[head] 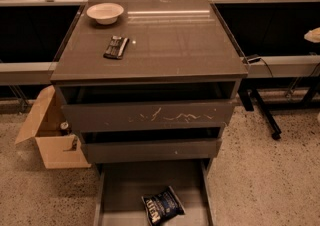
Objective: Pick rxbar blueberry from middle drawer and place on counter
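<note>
Cardboard box (55, 152): on the floor just left of the cabinet, flaps open, with a small dark item inside near the cabinet side.
White bowl (105, 12): upright on the far left corner of the table.
rxbar blueberry (116, 47): a dark wrapped bar that seems to be this one, lying flat on the left half of the table, just in front of the bowl and apart from it; its label cannot be read.
Table (190, 45): the glossy dark top slab of the cabinet, catching light along its far edge.
Top drawer (150, 116): front marked with white scratches, pulled out a little.
Middle drawer (150, 150): plain front, pulled out slightly; its inside is in shadow and what it holds cannot be told.
Bottom drawer (120, 190): pulled far out.
Chip bag (163, 206): dark blue, lying tilted on the bottom drawer's floor.
Black stand leg (265, 112): on the floor right of the cabinet, ending in a castor.
Hand: outside the picture, so its opening and its hold cannot be told.
</note>
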You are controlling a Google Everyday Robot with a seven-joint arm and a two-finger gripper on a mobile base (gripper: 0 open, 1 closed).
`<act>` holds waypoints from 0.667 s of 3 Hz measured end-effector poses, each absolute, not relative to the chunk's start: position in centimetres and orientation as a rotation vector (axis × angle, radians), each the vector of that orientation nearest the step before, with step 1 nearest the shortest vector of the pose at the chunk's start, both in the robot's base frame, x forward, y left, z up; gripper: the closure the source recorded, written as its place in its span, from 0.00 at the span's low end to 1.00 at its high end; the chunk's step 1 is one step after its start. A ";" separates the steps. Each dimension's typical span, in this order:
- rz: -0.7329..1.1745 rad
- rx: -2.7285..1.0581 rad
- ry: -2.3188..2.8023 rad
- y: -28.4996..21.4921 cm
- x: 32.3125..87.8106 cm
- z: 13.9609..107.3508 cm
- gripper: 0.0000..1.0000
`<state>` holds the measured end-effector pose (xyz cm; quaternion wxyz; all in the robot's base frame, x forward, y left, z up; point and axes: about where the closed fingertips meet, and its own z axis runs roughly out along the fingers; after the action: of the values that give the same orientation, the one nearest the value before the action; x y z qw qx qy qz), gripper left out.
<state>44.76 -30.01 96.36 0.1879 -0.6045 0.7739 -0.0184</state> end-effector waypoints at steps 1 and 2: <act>-0.052 -1.701 2.176 -30.0 44.8 96.4 0.00; -0.031 -1.702 2.153 -28.2 47.0 96.1 0.00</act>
<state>47.04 -28.17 96.06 0.1970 -0.6080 0.7691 -0.0111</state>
